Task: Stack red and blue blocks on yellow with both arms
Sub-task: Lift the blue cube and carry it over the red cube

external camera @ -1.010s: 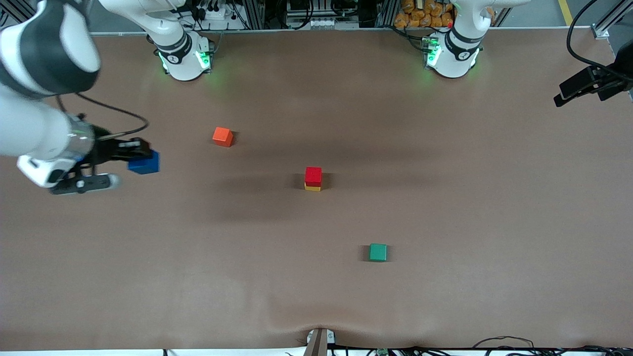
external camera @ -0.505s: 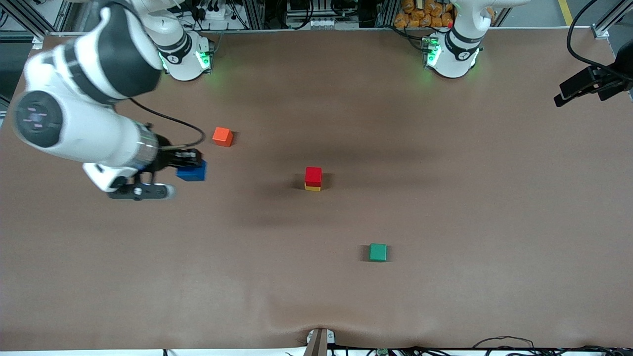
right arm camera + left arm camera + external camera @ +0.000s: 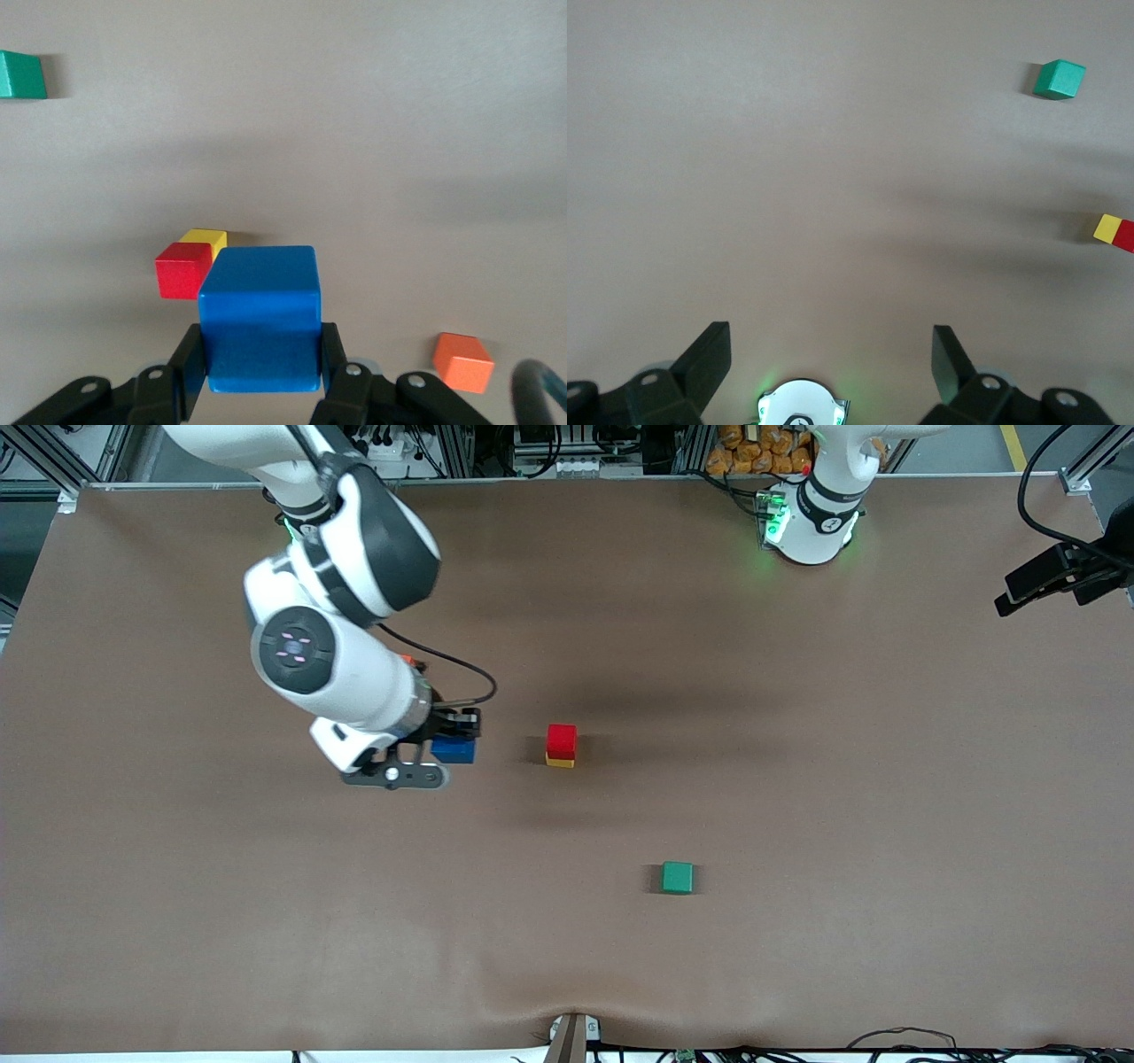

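My right gripper (image 3: 454, 737) is shut on the blue cube (image 3: 454, 751) and holds it above the table, beside the stack toward the right arm's end. The red cube (image 3: 561, 740) sits on the yellow cube (image 3: 559, 762) at mid-table. In the right wrist view the blue cube (image 3: 260, 314) is clamped between the black fingers (image 3: 190, 359), with the red cube (image 3: 183, 270) and yellow cube (image 3: 205, 238) ahead of it. My left gripper (image 3: 830, 359) is open and empty, high over its own base (image 3: 802, 407); the stack (image 3: 1118, 232) shows at that view's edge.
A green cube (image 3: 678, 878) lies nearer the front camera than the stack. An orange-red cube (image 3: 462, 361) lies near the right arm's end, mostly hidden by the right arm in the front view. A black device (image 3: 1054, 576) hangs at the left arm's end.
The right arm has swung from the table's end toward the middle, carrying the blue cube close to the red-on-yellow stack. It now covers the orange-red cube. The left arm has not moved.
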Robot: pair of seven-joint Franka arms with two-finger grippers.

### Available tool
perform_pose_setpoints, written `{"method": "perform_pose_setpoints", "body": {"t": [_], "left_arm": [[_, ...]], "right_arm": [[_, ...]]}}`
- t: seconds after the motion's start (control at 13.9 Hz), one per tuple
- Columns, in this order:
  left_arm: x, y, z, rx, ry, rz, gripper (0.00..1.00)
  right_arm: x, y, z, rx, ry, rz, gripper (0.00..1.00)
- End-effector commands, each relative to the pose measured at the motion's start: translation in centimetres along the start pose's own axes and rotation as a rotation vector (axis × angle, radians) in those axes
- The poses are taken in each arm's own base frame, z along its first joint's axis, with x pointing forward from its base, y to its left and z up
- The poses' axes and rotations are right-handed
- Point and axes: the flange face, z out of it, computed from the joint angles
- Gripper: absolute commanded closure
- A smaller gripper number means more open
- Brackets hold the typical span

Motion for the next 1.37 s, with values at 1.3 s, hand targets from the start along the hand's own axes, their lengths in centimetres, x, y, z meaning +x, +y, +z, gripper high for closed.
{"method": "perform_pose_setpoints", "body": {"t": [1.3], "left_arm": [[-0.4, -0.3, -0.5, 0.018, 0.000, -0.008, 0.00]], "right_arm": [[-3.6, -11.6, 14.4, -0.024, -0.007, 0.021, 1.00]]}}
